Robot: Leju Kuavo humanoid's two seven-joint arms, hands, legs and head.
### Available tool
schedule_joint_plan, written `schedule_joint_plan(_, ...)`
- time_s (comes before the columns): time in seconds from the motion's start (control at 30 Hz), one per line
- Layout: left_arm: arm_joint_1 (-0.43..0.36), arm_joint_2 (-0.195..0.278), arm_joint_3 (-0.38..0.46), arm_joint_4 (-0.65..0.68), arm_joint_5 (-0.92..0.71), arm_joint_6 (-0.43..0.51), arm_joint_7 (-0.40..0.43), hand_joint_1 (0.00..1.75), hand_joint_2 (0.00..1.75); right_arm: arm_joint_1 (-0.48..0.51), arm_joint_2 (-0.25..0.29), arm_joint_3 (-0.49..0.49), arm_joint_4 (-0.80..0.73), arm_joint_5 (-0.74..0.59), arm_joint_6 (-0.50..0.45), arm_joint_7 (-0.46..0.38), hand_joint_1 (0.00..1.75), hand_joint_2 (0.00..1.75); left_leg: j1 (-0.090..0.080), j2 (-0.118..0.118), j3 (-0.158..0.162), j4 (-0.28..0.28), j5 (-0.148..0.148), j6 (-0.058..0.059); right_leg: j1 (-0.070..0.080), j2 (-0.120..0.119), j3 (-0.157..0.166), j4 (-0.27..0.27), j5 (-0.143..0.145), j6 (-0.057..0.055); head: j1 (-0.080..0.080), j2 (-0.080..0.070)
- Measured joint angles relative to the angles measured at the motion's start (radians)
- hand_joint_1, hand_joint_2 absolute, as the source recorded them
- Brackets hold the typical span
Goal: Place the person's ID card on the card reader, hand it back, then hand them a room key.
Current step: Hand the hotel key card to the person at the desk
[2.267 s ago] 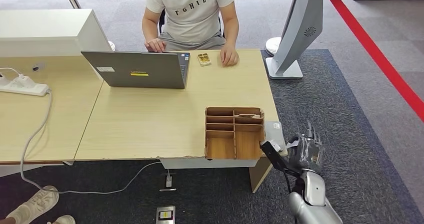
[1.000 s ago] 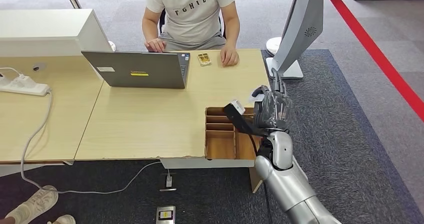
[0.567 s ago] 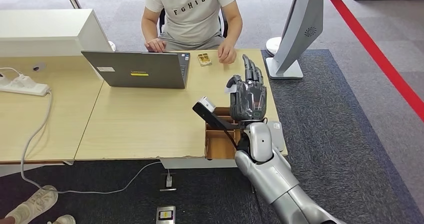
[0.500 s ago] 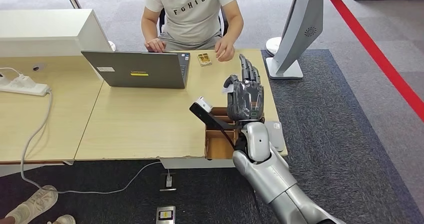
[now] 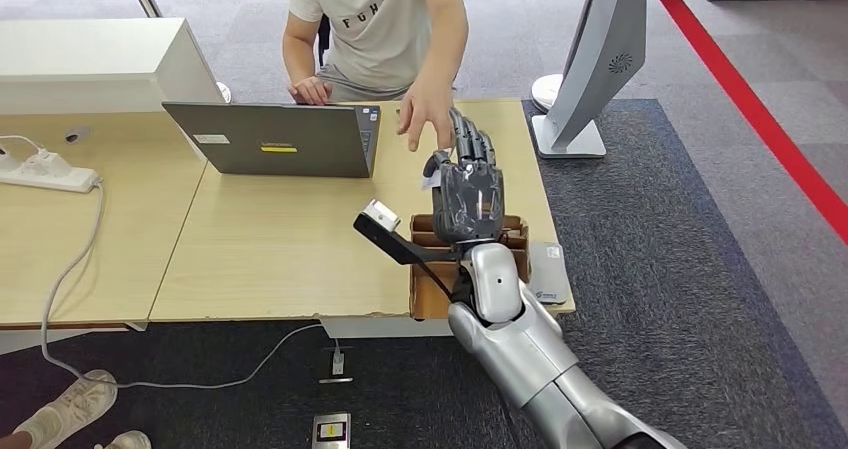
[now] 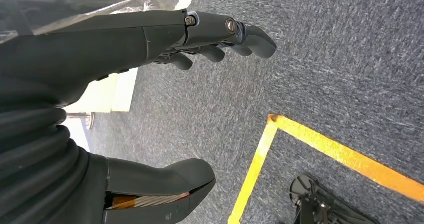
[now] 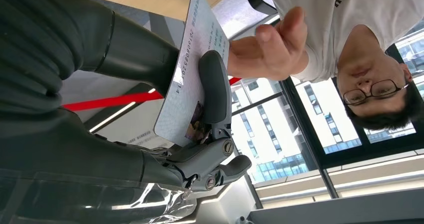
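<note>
My right hand (image 5: 468, 187) is raised over the far right part of the desk (image 5: 290, 239), above the wooden organizer (image 5: 414, 281). It pinches the pale ID card (image 7: 192, 69) between thumb (image 7: 214, 89) and fingers, with printed text and a small photo showing. A white corner of the ID card (image 5: 430, 180) peeks out beside the hand. The seated person's hand (image 5: 428, 117) reaches over the desk, open, just beyond my fingertips; whether it touches the card I cannot tell. The grey card reader (image 5: 549, 273) lies at the desk's right front edge. My left hand (image 6: 165, 39) hangs over the carpet, fingers apart, holding nothing.
An open laptop (image 5: 280, 141) stands at the desk's far left part. A power strip (image 5: 45, 174) with a cable lies on the neighbouring desk. A white kiosk stand (image 5: 590, 59) rises at the desk's far right. A shoe (image 5: 70, 409) shows on the floor at the lower left.
My right hand rose from beside the desk's front corner and moved forward over the organizer with the card. The person's hand lifted off the desk and reached toward it.
</note>
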Motion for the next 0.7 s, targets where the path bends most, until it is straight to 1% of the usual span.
schedule_joint_plan(0.43,0.001,-0.01,0.0,0.0,-0.009,0.001,-0.003,0.0,1.75,-0.003,0.006,0.005,0.0,0.006,0.005,-0.004,1.75,1.75,0.0,0.0,0.0,0.0,0.0,0.0,0.0,0.0,0.0,0.0,0.0,0.0,0.0,0.0)
schedule_joint_plan(0.67,0.001,-0.017,0.0,0.0,0.017,0.007,-0.007,0.0,1.75,-0.009,0.017,0.018,0.014,0.068,0.012,-0.003,1.74,1.75,0.0,0.0,0.0,0.0,0.0,0.0,0.0,0.0,0.0,0.0,0.0,0.0,0.0,0.0)
schedule_joint_plan(0.7,0.001,-0.018,0.0,0.0,0.019,0.008,-0.008,0.0,1.75,-0.009,0.02,0.02,0.018,0.074,0.012,-0.003,1.31,1.75,0.0,0.0,0.0,0.0,0.0,0.0,0.0,0.0,0.0,0.0,0.0,0.0,0.0,0.0)
